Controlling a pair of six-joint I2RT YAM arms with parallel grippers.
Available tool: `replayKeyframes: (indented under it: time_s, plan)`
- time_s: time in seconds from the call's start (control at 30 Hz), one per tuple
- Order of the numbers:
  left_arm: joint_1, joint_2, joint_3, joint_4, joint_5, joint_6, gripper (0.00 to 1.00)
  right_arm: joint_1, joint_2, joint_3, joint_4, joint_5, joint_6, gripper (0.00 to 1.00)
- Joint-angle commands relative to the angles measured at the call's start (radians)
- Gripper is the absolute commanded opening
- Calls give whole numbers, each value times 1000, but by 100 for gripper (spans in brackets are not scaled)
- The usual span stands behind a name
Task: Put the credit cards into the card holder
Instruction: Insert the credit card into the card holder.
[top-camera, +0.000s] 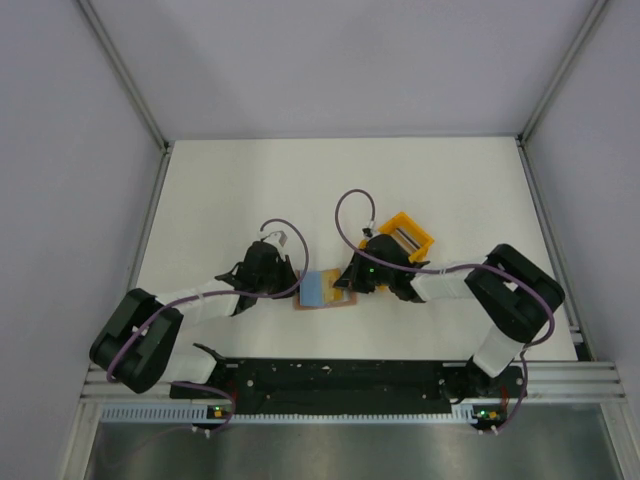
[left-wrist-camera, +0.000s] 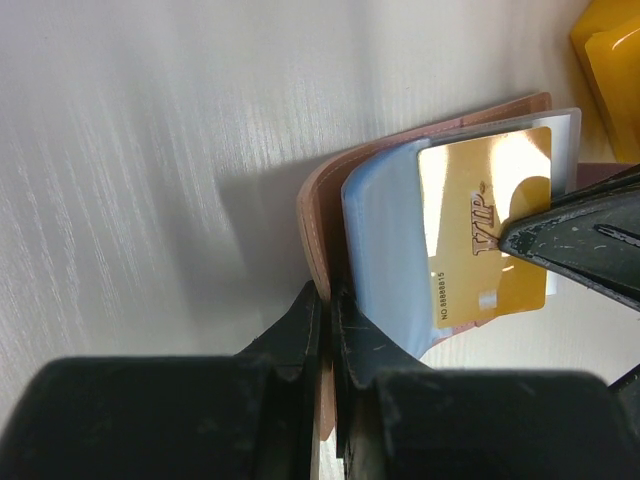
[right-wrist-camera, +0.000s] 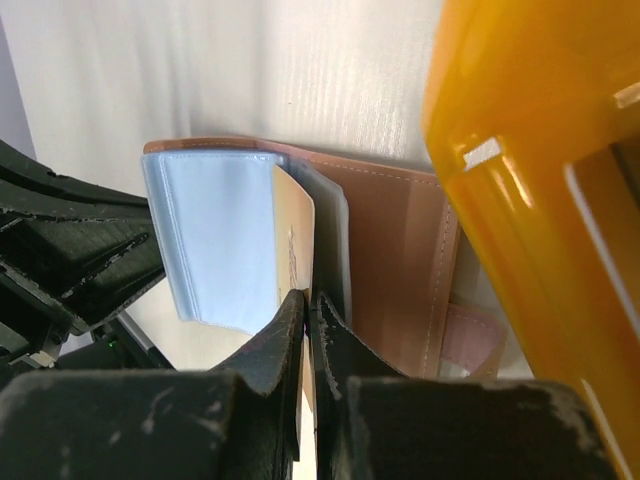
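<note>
The tan card holder (top-camera: 340, 297) lies open between my two grippers; it also shows in the left wrist view (left-wrist-camera: 316, 215) and the right wrist view (right-wrist-camera: 400, 255). A light blue plastic leaf (left-wrist-camera: 385, 255) curves up from it. My left gripper (left-wrist-camera: 328, 302) is shut on the holder's tan cover edge. My right gripper (right-wrist-camera: 308, 298) is shut on a gold credit card (right-wrist-camera: 293, 235) marked VIP (left-wrist-camera: 480, 225), which stands at the holder's clear sleeves beside the blue leaf (right-wrist-camera: 215, 240). More cards (top-camera: 401, 238) stand on edge in the yellow tray.
The yellow plastic tray (top-camera: 420, 243) stands just right of the holder, close to my right gripper (top-camera: 352, 283); its wall fills the right of the right wrist view (right-wrist-camera: 520, 170). My left gripper (top-camera: 288, 278) is at the holder's left. Grey walls enclose the white table.
</note>
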Motion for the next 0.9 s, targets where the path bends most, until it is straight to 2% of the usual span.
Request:
replayKeyframes:
  time_s: [0.0,0.23,0.43,0.7,0.87]
  plan:
    - [-1,23,-13,-36,-12,11,0,2,-54,2,-157,102,-28,0]
    - [-1,24,-13,-25,1,11,0,15,10,37,-118,26,-36,0]
    - [-1,24,-19,-17,4,2,0,73,60,75,-108,21,-13,0]
    - [-1,24,-24,-14,-1,-4,0,81,84,71,-59,-22,24,0]
    - [-1,23,-24,-17,-8,-4,0,99,100,103,-94,-50,4,0]
